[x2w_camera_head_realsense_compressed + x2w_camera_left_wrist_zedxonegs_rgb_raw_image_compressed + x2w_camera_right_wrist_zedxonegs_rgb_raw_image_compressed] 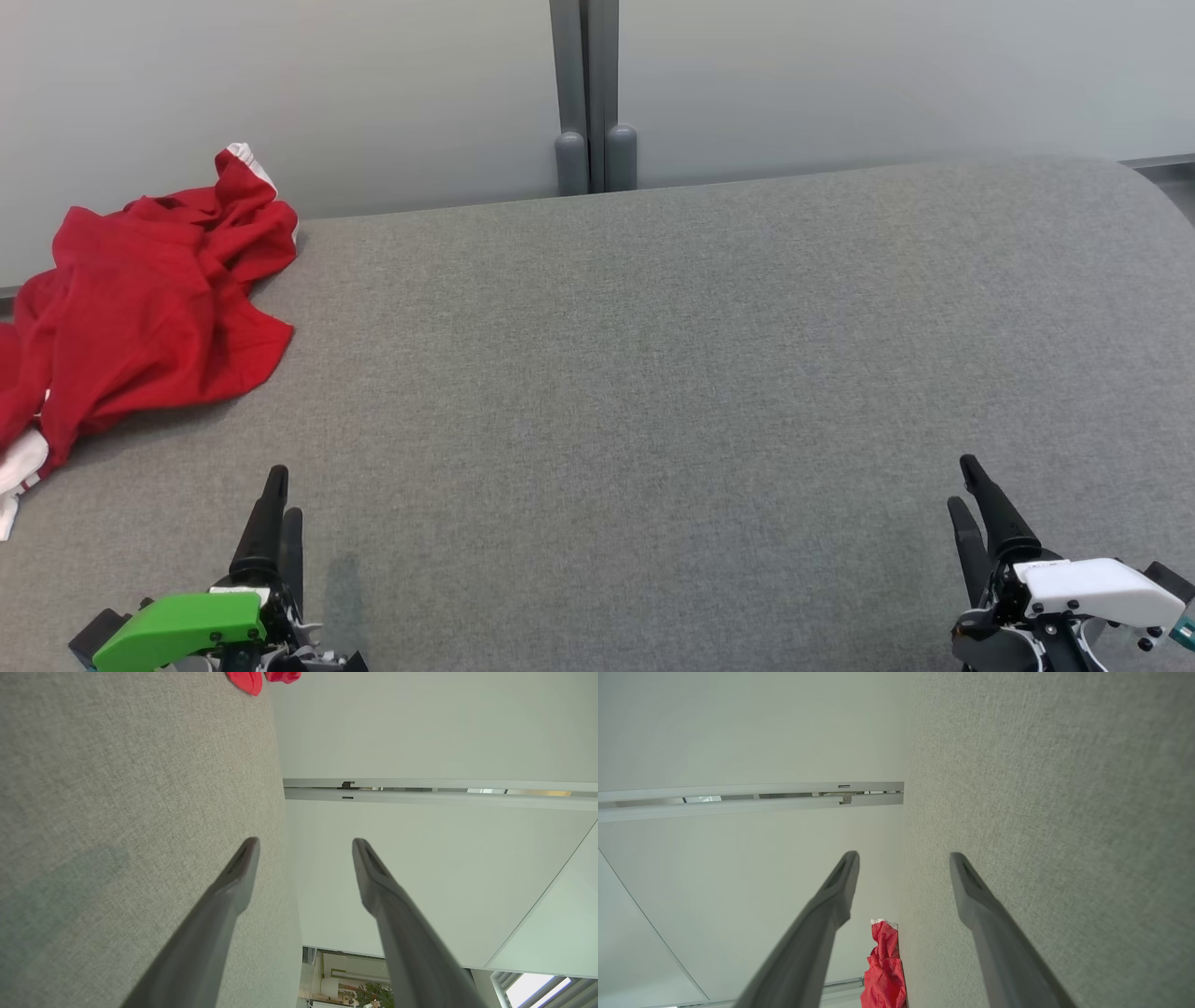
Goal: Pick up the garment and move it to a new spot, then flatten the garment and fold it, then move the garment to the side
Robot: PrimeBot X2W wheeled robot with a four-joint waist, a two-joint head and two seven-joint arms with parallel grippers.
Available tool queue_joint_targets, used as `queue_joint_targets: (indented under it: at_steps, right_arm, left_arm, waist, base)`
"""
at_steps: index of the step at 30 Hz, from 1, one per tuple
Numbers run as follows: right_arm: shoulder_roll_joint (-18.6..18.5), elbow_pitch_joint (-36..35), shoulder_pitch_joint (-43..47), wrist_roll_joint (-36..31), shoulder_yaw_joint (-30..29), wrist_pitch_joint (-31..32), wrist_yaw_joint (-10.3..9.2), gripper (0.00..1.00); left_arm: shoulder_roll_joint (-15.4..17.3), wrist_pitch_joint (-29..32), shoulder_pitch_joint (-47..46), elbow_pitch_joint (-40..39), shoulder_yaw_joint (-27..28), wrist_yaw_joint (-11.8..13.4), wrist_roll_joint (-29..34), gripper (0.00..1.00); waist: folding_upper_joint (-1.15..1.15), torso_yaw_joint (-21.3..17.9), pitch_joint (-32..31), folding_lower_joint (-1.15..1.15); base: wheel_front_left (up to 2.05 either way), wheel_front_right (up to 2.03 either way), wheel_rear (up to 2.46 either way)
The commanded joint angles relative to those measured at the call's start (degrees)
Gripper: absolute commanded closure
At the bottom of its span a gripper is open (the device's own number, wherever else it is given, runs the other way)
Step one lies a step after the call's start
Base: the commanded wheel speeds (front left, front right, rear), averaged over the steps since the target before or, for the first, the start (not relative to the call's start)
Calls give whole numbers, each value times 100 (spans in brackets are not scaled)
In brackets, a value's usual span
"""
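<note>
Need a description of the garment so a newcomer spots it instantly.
Take the broad grey fabric surface in front of the pale wall panels. At its far left corner, by the wall, lies a crumpled red cloth garment with white trim. It stands out as a bright, rumpled heap on flat, plain grey.

A grey fabric surface (pixel 653 373) meets pale wall panels (pixel 840 75) and a grey post (pixel 583 93).
</note>
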Motion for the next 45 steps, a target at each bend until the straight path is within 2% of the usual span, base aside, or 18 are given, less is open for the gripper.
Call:
queue_joint_targets:
  at_steps: [1,8,18,28,36,45]
  right_arm:
    - [-43,-115,-16,-108,40,-83,0,0]
    - [-52,-151,37,-532,44,-265,0,0]
    - [-64,-327,37,-1521,-44,-505,0,0]
    - [-74,-582,88,-2791,-35,-723,1,0]
    - [-80,-806,182,-4127,134,-885,1,0]
    - [-88,-882,245,-4974,206,-1051,1,0]
  left_arm:
    - [21,-71,-25,-141,-61,-4,114,0]
    - [28,-253,26,-257,-172,-6,511,0]
    - [37,-492,12,-552,-305,108,1525,0]
    - [46,-709,68,-816,-480,279,2768,0]
    - [52,-873,159,-921,-610,341,3740,0]
    - [59,-1033,266,-902,-702,397,4552,0]
  waist:
    - [0,0,-6,0]
    - [0,1,-28,0]
    - [0,-6,-48,0]
    - [0,-9,-58,0]
    - [0,-2,-72,0]
    - [0,-2,-89,0]
  base:
    - [0,0,0]
    - [0,0,0]
    - [0,0,0]
    - [0,0,0]
    - [0,0,0]
    - [0,0,0]
